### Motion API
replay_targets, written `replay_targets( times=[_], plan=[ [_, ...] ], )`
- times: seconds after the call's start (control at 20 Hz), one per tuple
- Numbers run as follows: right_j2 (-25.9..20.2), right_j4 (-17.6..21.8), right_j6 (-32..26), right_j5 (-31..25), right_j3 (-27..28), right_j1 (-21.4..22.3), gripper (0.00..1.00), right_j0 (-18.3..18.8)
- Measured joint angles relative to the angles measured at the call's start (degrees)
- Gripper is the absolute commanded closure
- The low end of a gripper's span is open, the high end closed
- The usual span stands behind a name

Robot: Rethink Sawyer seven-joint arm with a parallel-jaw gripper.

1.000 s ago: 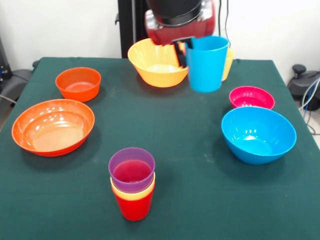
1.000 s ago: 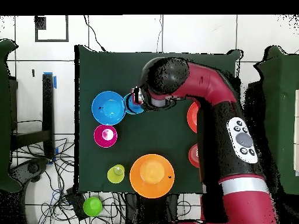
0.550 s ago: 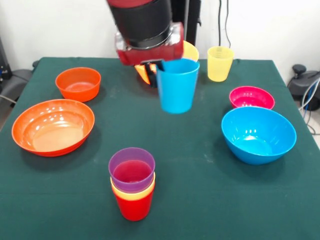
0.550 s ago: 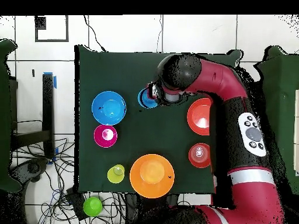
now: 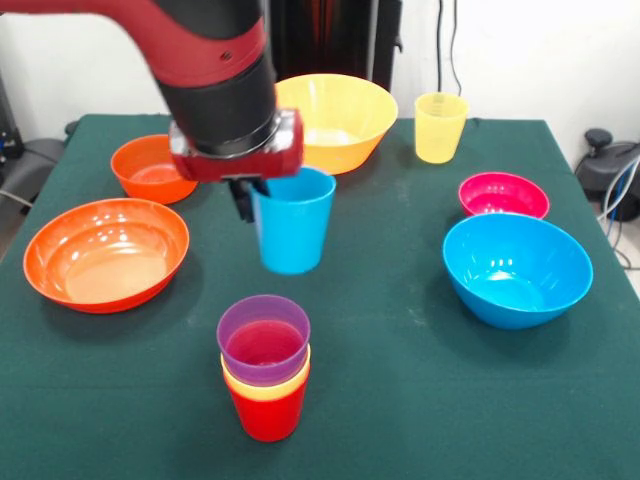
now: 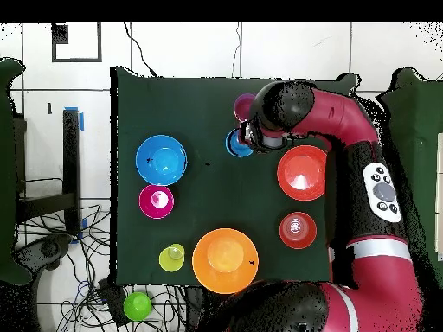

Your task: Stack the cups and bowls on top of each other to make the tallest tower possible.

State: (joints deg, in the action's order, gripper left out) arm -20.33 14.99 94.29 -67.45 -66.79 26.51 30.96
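Note:
My gripper (image 5: 262, 196) is shut on the rim of a blue cup (image 5: 293, 224), which hangs upright in the air. One finger (image 5: 243, 202) shows outside the rim. Below and nearer the camera stands the tower (image 5: 264, 368): a purple cup in a yellow-orange cup in a red cup. In the overhead view the blue cup (image 6: 235, 143) lies just beside the tower (image 6: 243, 107), with the gripper (image 6: 246, 140) over it. A pale yellow cup (image 5: 440, 126) stands at the back. Bowls: large yellow-orange (image 5: 338, 118), small orange (image 5: 148, 166), wide orange (image 5: 105, 252), magenta (image 5: 503, 194), large blue (image 5: 517, 268).
The arm (image 6: 346, 130) reaches across the side of the table (image 6: 208, 104) where the wide orange bowl (image 6: 302, 172) and small orange bowl (image 6: 298, 230) sit. A green round object (image 6: 138, 305) lies off the table among cables.
The gripper has carried the blue cup from beside the large blue bowl, forward and towards the tower. It has also come lower.

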Motion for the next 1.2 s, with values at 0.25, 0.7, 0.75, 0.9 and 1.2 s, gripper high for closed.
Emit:
replay_targets(
  times=[0.25, 0.7, 0.75, 0.9, 1.2],
  plan=[
    [-0.2, 1.9, 0.0, -0.1, 3.9, -2.8, 1.0, 0.5],
    [-0.7, 2.5, 0.0, -4.3, 8.8, -4.4, 1.0, 0.5],
    [-0.8, 2.5, 0.0, -5.0, 9.2, -4.4, 1.0, 0.5],
    [-0.9, 2.6, 0.0, -6.1, 10.1, -4.4, 1.0, 0.5],
    [-1.0, 2.7, 0.0, -7.2, 10.7, -4.2, 1.0, 0.5]
  ],
)
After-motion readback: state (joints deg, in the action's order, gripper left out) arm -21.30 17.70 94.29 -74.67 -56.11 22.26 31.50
